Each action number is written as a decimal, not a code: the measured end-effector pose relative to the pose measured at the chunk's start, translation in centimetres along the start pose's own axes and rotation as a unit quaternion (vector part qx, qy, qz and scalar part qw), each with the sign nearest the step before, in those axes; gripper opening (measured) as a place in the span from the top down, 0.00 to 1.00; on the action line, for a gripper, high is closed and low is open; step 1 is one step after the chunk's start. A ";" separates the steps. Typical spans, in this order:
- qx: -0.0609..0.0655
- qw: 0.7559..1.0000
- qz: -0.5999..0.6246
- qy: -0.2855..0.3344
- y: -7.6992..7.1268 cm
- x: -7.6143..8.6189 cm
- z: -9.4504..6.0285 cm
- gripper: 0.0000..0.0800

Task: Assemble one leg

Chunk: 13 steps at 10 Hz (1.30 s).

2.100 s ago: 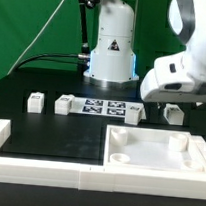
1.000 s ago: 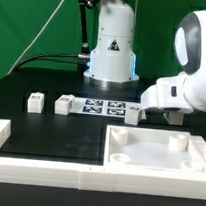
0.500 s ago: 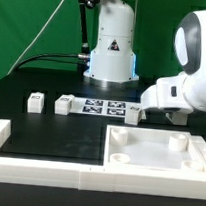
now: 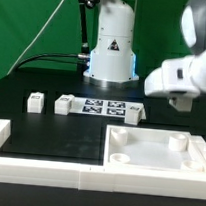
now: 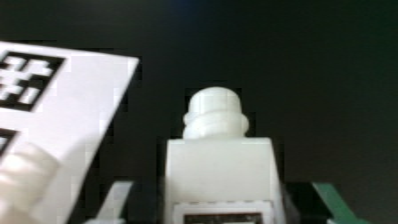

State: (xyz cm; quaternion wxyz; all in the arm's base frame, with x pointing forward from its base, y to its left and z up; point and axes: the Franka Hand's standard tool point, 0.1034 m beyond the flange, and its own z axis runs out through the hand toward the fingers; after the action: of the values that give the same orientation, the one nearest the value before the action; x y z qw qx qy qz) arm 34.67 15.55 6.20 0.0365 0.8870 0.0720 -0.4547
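The gripper [image 4: 178,97] hangs in the upper right of the exterior view, clear of the table [image 4: 58,133] and too blurred there to show its fingers. The wrist view settles it: the leg [image 5: 221,150] sits squarely between the two fingers [image 5: 114,200], its block body nearest the camera and its rounded peg end pointing away from the palm. The jaws appear clenched on the leg's sides, though thin dark slivers show beside the block, so the grip looks light rather than deep. The leg's long axis therefore runs along the fingers and, as I judge it, is steeply tilted over the table with the peg end down. The downward peg end suits the coming move, since the tray [image 4: 155,176] lies in the lower right of the exterior view, below the gripper and toward the front. Its back right socket [image 4: 178,143] is in front of the held leg. Three spare legs [image 4: 64,105] stand in a row across the middle, well apart from the jaws.
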 end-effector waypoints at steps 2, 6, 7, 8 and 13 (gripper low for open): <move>0.008 1.000 0.007 0.015 0.9 -0.8 -2.2 0.64; 0.020 0.990 0.012 0.138 1.2 0.6 -4.3 0.64; 0.019 0.982 0.013 0.185 1.3 0.3 -4.2 0.64; 0.021 0.973 0.013 0.228 1.3 0.5 -4.4 0.64; 0.026 0.896 -0.003 0.443 2.9 1.0 -7.7 0.64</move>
State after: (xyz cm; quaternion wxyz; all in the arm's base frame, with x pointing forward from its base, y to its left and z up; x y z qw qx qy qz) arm 41.92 13.85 9.88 -0.0243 0.9970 0.0717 -0.0164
